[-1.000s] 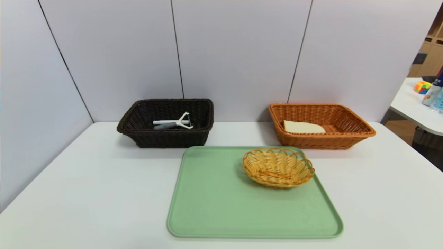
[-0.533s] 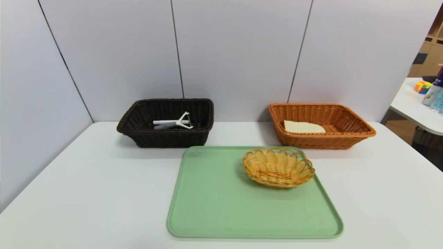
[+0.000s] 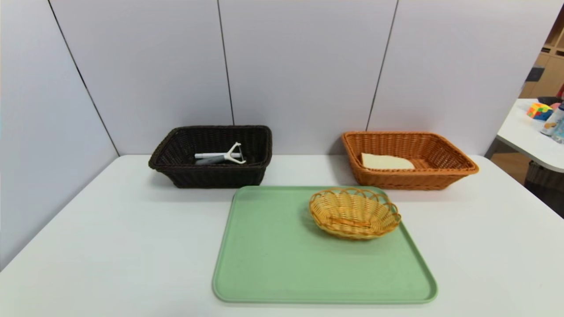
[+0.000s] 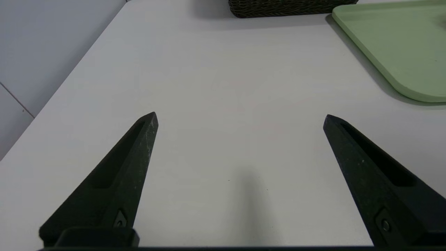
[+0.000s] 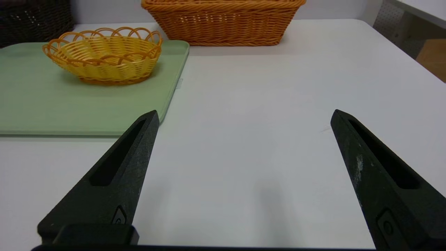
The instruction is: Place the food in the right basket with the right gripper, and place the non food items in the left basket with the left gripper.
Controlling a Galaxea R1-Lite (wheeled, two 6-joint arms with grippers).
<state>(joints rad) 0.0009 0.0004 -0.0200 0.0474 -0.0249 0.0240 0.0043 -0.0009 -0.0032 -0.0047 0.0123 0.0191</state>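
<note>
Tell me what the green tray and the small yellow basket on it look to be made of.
Green tray: probably moulded plastic, matte; one even colour, rounded corners, smooth raised rim. Small yellow basket: woven wicker or plastic rattan, slightly glossy; visible strands and a looped rim. The look leaves open which.

Grey panelled walls (image 3: 304, 66) behind white table (image 3: 110, 246); second table (image 3: 524, 132) right

Bread slice (image 3: 386, 162) lies flat inside the orange-tan right basket (image 3: 458, 164), far right. White peeler (image 3: 232, 155) and marker pen (image 3: 209, 155) lie touching inside the dark brown left basket (image 3: 164, 152), far left.
</note>
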